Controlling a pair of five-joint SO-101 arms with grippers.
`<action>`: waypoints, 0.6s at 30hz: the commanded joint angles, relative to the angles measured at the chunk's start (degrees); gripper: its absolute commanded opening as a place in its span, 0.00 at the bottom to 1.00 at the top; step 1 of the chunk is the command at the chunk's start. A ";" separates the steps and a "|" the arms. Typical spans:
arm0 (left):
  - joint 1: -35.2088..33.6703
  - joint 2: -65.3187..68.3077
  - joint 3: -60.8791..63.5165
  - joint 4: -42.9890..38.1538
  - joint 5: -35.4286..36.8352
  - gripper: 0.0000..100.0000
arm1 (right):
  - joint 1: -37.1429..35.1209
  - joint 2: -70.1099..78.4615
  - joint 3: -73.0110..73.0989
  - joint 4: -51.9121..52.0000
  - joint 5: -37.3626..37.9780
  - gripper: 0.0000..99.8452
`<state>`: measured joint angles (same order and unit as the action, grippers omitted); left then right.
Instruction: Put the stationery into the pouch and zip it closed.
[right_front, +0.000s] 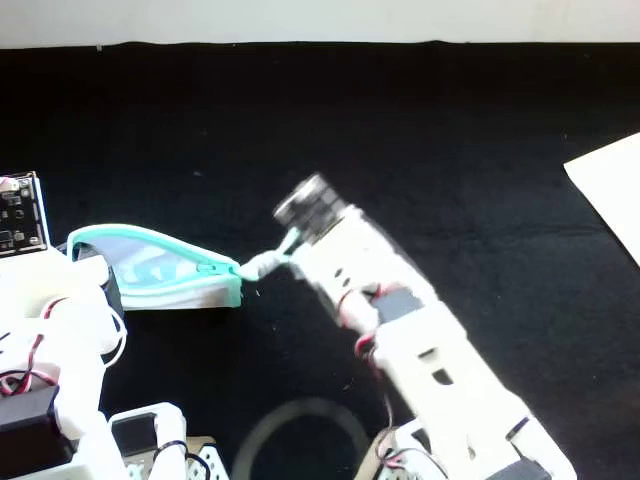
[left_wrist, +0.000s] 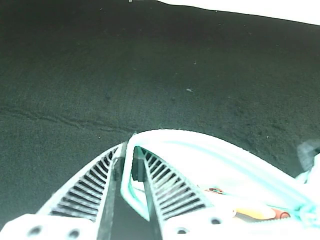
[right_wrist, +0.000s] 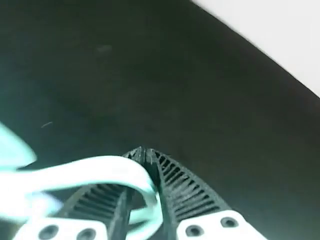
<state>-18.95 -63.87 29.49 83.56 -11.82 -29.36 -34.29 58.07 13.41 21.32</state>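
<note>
A mint-green pouch (right_front: 160, 270) lies on the black cloth at the left, its mouth partly open. My left gripper (right_front: 98, 275) is at the pouch's left end. In the left wrist view it (left_wrist: 129, 147) is shut on the pouch's rim (left_wrist: 210, 150), and an orange piece of stationery (left_wrist: 255, 212) shows inside. The right gripper (right_front: 285, 245) is at the pouch's right end, shut on the pale zipper pull (right_front: 262, 265). In the right wrist view the pull (right_wrist: 90, 170) loops between the shut fingers of that gripper (right_wrist: 147, 152).
A white sheet (right_front: 610, 185) lies at the right edge of the black cloth. The small dark board at the far left is the circuit board of my left arm's camera. A faint grey ring (right_front: 300, 430) lies between the arm bases at the front.
</note>
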 joint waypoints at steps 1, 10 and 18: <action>1.01 0.66 0.75 0.97 0.53 0.01 | 7.43 -0.04 -8.84 4.70 -6.51 0.01; 1.10 0.66 0.84 0.88 0.53 0.01 | 15.34 -6.37 -19.47 11.38 -22.51 0.01; 1.10 0.66 1.10 0.97 0.53 0.01 | 16.31 -17.89 -31.08 16.40 -22.86 0.01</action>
<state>-18.95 -63.87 29.49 83.56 -11.82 -13.63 -48.09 33.98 26.95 -0.92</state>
